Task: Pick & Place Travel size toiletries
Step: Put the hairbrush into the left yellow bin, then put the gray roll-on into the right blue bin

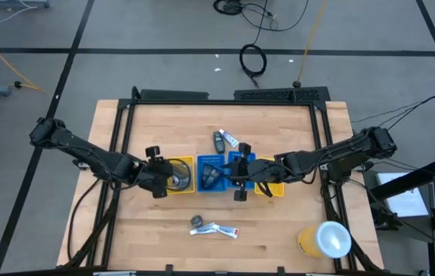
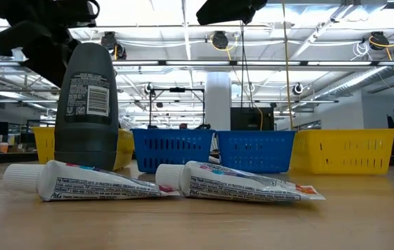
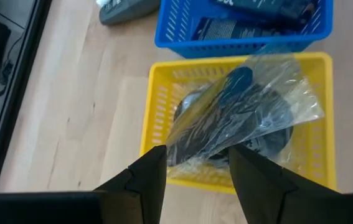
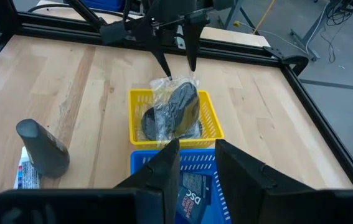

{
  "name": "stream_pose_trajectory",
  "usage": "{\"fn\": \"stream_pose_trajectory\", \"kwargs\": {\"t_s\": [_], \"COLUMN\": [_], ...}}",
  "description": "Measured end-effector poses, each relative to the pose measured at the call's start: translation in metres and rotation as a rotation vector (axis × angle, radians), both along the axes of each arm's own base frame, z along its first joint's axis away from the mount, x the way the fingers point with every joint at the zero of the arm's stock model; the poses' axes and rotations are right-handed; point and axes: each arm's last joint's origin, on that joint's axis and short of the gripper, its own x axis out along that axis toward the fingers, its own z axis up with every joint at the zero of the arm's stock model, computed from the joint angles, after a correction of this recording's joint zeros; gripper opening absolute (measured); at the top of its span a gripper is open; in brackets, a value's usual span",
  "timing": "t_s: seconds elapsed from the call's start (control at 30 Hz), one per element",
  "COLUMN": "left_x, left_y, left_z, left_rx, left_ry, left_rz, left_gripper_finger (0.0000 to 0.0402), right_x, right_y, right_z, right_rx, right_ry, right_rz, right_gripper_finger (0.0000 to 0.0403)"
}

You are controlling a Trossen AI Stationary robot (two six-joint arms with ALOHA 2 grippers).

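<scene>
A clear bag of grey mesh pads (image 3: 244, 112) lies in the left yellow tray (image 3: 157, 106), its upper end sticking above the rim. My left gripper (image 3: 198, 177) hangs open just above the bag (image 4: 173, 102), fingers pointing down and apart from it. My right gripper (image 4: 195, 165) is open over the blue tray (image 1: 211, 170), which holds dark packets (image 3: 276, 9). A dark bottle (image 2: 85, 104) stands upright near the front edge beside two white tubes (image 2: 242, 184) lying flat. Another bottle and tube (image 1: 225, 140) lie behind the trays.
A second yellow tray (image 1: 272, 186) sits right of the blue one. A large yellow-and-white cylinder (image 1: 326, 239) lies at the near right corner. A black frame (image 1: 225, 98) borders the table's far and side edges. Bare wood shows at near left.
</scene>
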Motion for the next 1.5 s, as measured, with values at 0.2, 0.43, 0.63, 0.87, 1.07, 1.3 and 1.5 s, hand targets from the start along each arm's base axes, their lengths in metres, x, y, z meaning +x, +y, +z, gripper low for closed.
{"fn": "stream_pose_trajectory", "kwargs": {"t_s": [0.2,0.43,0.63,0.87,1.07,1.3,1.5], "left_x": [-0.004,-0.018,-0.014,0.004,0.024,0.033,0.035], "left_y": [0.001,0.006,-0.007,-0.041,-0.069,-0.088,-0.102], "left_z": [-0.002,0.006,0.018,0.014,-0.004,-0.015,-0.017], "left_rx": [0.000,-0.035,-0.213,-0.313,-0.345,-0.421,-0.501], "left_ry": [0.031,0.025,-0.122,-0.231,-0.264,-0.293,-0.336], "left_rz": [0.028,0.106,0.026,-0.126,-0.218,-0.232,-0.241], "left_gripper_finger": [0.0173,0.0173,0.0173,0.0173,0.0173,0.0173,0.0173], "right_x": [0.000,-0.001,-0.001,-0.001,-0.002,-0.002,-0.002], "right_y": [0.000,0.000,0.000,0.000,0.000,0.000,0.000], "right_z": [0.000,-0.002,-0.002,-0.002,-0.003,-0.003,-0.003], "right_rx": [0.000,0.011,0.009,0.007,0.006,0.005,0.004], "right_ry": [0.002,0.020,0.025,0.025,0.029,0.032,0.034], "right_rz": [0.000,-0.007,-0.007,-0.006,-0.006,-0.006,-0.006], "right_gripper_finger": [0.0096,0.0096,0.0097,0.0096,0.0094,0.0095,0.0095]}}
